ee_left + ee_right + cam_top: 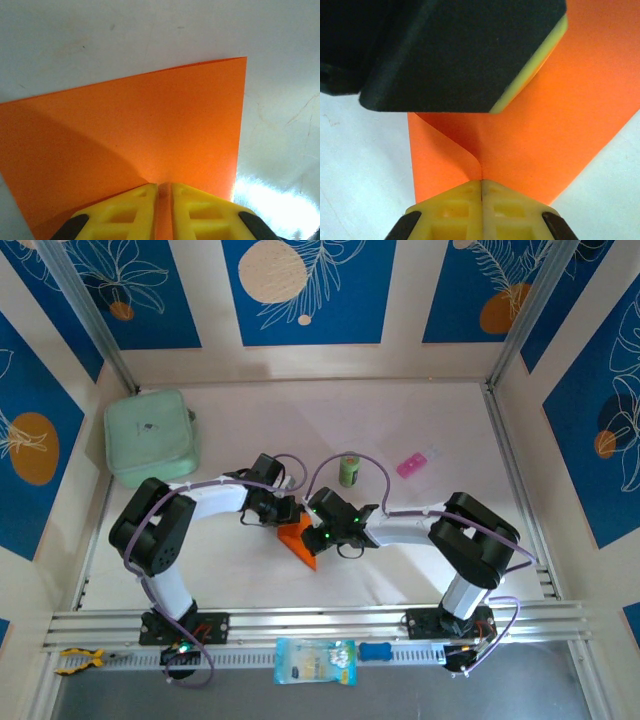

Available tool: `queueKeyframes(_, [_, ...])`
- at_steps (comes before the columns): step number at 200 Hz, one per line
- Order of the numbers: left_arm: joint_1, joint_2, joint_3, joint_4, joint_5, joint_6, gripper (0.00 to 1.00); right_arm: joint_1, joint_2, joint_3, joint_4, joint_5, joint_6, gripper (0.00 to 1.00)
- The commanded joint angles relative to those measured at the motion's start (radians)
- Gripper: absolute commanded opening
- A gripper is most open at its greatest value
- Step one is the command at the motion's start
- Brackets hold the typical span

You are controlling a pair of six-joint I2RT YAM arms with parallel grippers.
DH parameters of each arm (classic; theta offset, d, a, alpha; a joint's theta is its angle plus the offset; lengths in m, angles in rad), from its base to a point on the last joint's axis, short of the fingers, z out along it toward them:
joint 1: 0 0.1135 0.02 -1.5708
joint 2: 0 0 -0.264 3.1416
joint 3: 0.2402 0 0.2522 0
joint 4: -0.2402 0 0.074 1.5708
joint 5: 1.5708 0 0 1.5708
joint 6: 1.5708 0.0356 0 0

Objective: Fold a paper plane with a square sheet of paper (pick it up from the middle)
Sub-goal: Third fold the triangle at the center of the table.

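The square sheet of paper [300, 541], bright orange, is between both grippers near the middle of the table. In the left wrist view the sheet [150, 120] spreads out over the white table, with a soft bend running to my left gripper [164, 188], whose yellow fingers [130, 210] stand slightly apart over it. My right gripper [481, 183] is shut on the sheet [545, 140] where a flap curls up into a fold. The left gripper's black body [445, 50] hangs just beyond. In the top view the left gripper [284, 512] and right gripper [316, 522] meet over the sheet. The paper plane is out of view.
A mint-green box [150, 437] lies at the back left. A small green can [348, 470] stands just behind the grippers, and a pink packet [415, 464] lies to its right. A light-blue packet [315, 660] rests on the front rail.
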Motion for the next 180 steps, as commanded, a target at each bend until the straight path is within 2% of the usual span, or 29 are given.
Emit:
queueKeyframes(1, [0.007,0.015,0.017,-0.015,-0.002,0.012,0.15,-0.005,0.010,0.017,-0.021,0.017,0.005,0.04])
queueKeyframes(180, [0.006,0.014,0.008,-0.013,-0.003,0.011,0.15,0.003,0.003,0.002,-0.041,0.034,0.021,0.04])
